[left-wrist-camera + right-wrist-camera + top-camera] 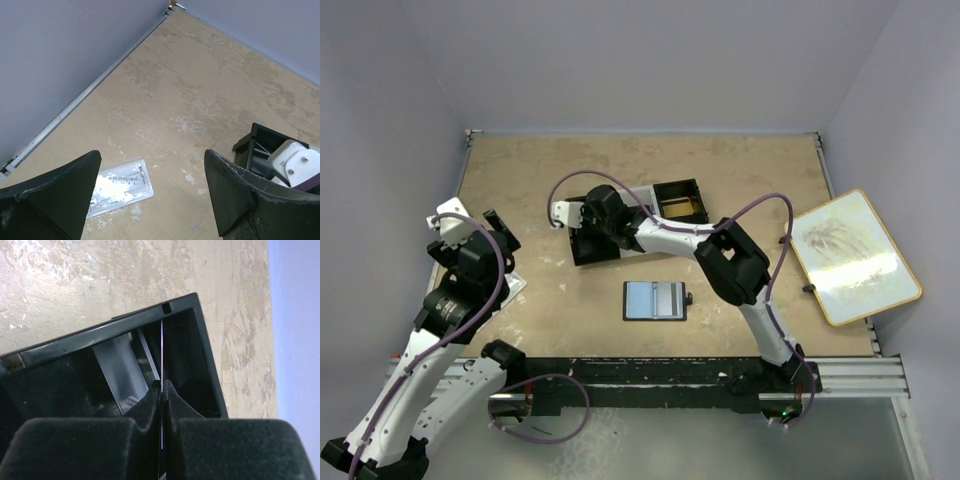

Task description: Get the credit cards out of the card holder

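The card holder (pixel 655 300) lies open and flat on the table, its pale-blue sleeves facing up. My right gripper (pixel 162 384) is shut on a thin credit card (pixel 162 350), seen edge-on as a bright line between the pads. It holds the card upright inside a compartment of the black tray (pixel 205 360). From above, the right gripper (pixel 582 222) reaches over the tray's left end (pixel 595 250). A gold-tan card (pixel 682 207) lies in the tray's right compartment. My left gripper (pixel 150 185) is open and holds nothing, off to the left (pixel 500 230).
A white printed packet (pixel 120 185) lies on the table under the left gripper. A grey flat piece (pixel 117 367) leans inside the tray compartment. A framed board (pixel 855 255) rests at the right edge. Walls close the table on three sides.
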